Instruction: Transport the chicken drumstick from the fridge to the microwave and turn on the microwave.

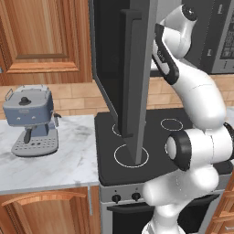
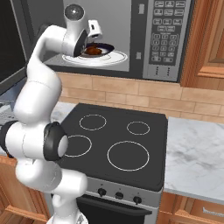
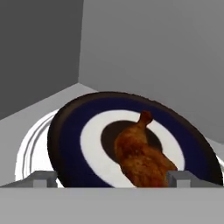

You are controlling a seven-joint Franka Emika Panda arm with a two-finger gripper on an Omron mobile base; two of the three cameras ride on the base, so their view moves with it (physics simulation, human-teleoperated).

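Reaching into microwave (image 2: 144,39), fingers (image 3: 43,179) spread above chicken drumstick (image 3: 140,155).

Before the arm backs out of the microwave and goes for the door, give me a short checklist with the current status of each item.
1. Chicken drumstick lies on the plate: ok.
2. Plate sits on the turntable inside the microwave: ok.
3. End effector open, fingers apart on either side of the drumstick, not gripping it: ok.
4. End effector out of the cavity so the door can swing: not ok, it is at the plate.
5. Microwave door shut: not ok, it stands wide open.
6. Keypad unobstructed for the start press: ok.
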